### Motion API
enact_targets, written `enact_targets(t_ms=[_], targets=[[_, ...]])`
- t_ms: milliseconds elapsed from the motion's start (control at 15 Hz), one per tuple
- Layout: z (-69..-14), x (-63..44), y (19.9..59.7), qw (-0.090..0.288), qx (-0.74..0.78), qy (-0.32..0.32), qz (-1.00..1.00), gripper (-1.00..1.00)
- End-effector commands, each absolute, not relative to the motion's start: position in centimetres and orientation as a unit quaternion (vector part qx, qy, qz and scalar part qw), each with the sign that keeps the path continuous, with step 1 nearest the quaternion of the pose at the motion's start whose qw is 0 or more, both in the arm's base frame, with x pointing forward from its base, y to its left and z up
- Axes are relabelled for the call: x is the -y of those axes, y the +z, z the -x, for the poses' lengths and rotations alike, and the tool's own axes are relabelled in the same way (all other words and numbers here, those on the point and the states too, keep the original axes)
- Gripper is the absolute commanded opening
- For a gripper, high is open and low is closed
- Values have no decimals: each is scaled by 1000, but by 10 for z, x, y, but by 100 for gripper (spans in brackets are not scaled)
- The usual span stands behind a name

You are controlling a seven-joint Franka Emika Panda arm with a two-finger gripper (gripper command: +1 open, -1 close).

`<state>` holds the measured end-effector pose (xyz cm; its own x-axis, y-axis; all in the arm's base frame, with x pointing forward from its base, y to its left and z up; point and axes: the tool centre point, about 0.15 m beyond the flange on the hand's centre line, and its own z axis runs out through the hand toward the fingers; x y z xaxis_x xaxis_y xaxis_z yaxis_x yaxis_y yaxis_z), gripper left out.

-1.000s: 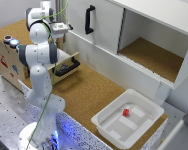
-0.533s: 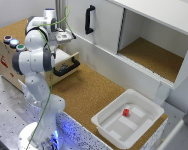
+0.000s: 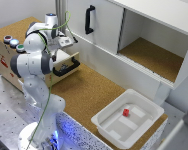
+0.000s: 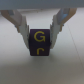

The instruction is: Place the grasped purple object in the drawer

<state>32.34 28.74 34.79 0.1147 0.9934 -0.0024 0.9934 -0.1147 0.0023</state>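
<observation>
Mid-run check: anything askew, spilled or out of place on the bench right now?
Nothing stands out. The claw grips the purple block squarely, the drawer is pulled open, and the white tray holds one small red object.

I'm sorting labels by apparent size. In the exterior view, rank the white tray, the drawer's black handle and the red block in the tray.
1. white tray
2. black handle on the drawer
3. red block

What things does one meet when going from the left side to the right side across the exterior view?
Three coloured buttons on the plywood box → robot arm → open drawer with black bar handle → black handle on the white cabinet door → small red object in the white plastic tray → open cabinet compartment.
</observation>
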Motion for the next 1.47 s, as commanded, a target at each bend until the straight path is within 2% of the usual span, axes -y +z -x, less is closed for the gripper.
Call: enact_targets(t_ms=[0, 133, 200, 533, 1067, 1400], targets=[[-334, -296, 330, -34, -682, 42, -729, -100], [-337, -299, 329, -39, -686, 36, -726, -100], [-339, -298, 331, -33, -679, 38, -732, 100], [-340, -300, 347, -22, -678, 29, -734, 100], [-348, -351, 472, -2, -698, 70, -713, 100], [-356, -398, 497, -15, -691, 52, -721, 100]])
